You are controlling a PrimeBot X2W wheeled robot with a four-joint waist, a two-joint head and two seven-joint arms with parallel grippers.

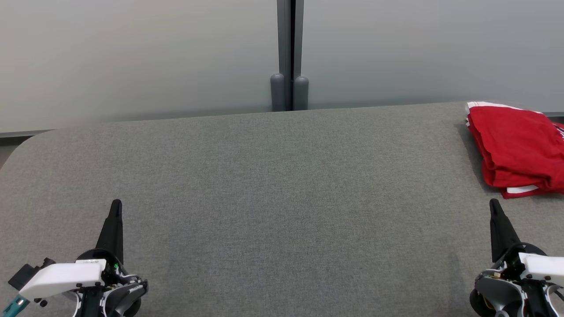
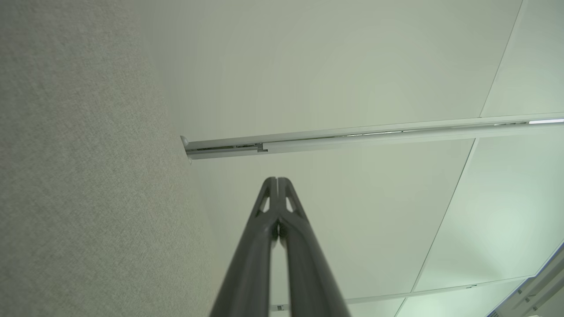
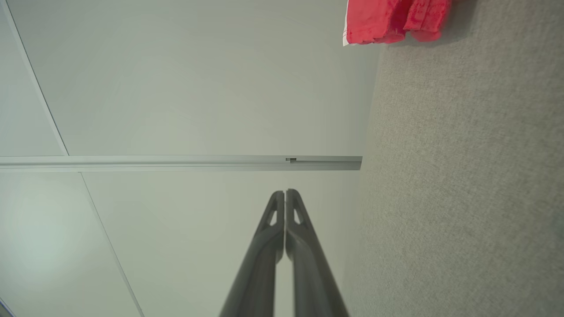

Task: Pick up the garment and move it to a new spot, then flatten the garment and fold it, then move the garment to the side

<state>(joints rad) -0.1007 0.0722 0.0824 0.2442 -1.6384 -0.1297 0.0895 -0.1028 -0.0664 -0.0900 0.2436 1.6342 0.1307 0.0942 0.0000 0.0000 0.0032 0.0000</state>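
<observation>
Now: L gripper (image 1: 116,206) low at near-left, R gripper (image 1: 494,205) near-right, both over grey fabric table (image 1: 282,189), pointing twd partition panels (image 1: 132,57), tips pressed together, nothing held. Red garment (image 1: 513,149) roughly folded at table's far-right edge, apart from R gripper.

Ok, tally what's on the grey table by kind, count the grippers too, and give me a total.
Garments: 1, the red garment, a folded pile at the far right of the grey table.
Grippers: 2, the left gripper and the right gripper, both shut and empty.
Total: 3
</observation>
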